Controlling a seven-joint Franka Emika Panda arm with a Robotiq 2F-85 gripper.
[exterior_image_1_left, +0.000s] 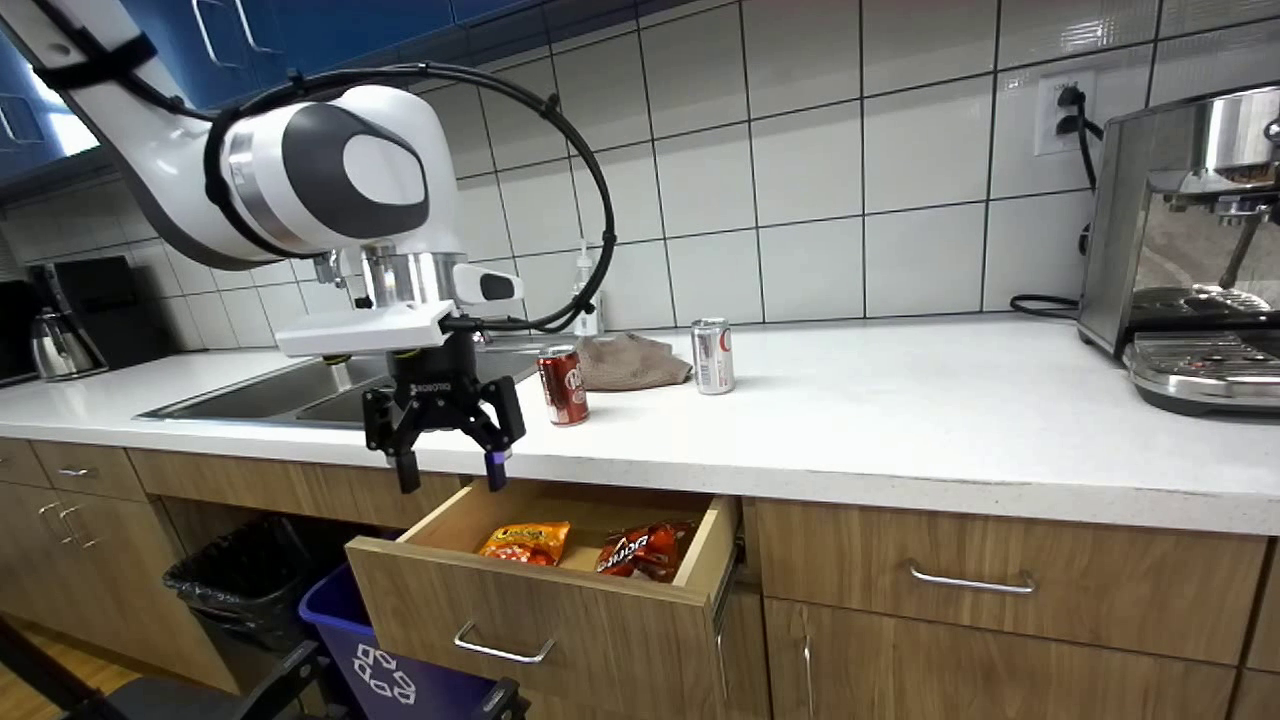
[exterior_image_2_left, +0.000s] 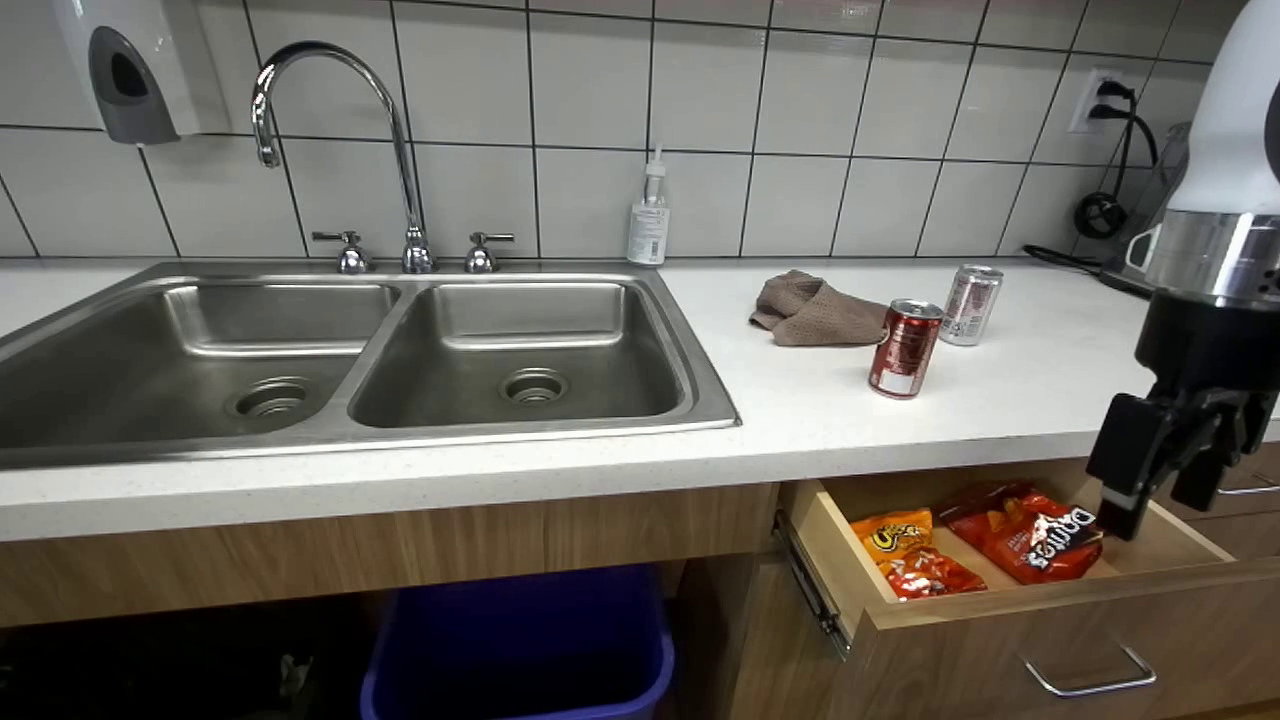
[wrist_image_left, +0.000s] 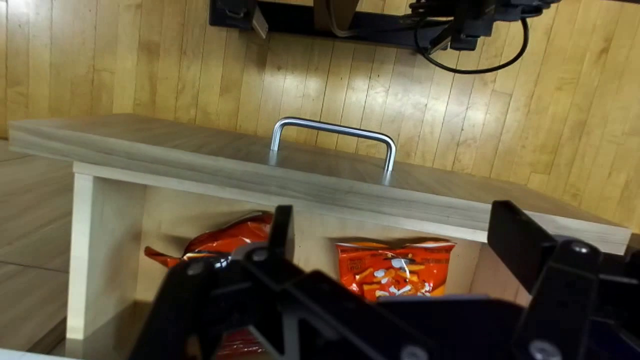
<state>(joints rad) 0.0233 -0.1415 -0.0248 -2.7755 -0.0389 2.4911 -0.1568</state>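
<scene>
The black two-fingered gripper (exterior_image_1_left: 452, 472) hangs above the wood-fronted drawer (exterior_image_1_left: 520, 615), its fingers spread wide. In the drawer lies the small orange-and-red foil snack bag (exterior_image_2_left: 915, 560) (Cheetos, by its lettering), its long axis running roughly back to front, orange lettered end toward the back, red end toward the drawer's front; the wrist view shows it below, in the gap between the fingers. The larger red foil Doritos bag (exterior_image_2_left: 1030, 540) lies near it at a slant, partly hidden by a finger in the wrist view. Pale wooden side walls (wrist_image_left: 102, 250) flank the pair, and the drawer's rear lies under the white countertop (exterior_image_1_left: 950, 420). Up there the red metal can (exterior_image_1_left: 564, 387) and silver metal can (exterior_image_1_left: 712, 356) stand upright near the crumpled brown cloth (exterior_image_1_left: 630, 362). The blue plastic recycling bin (exterior_image_1_left: 385, 665) stands low beside the drawer.
</scene>
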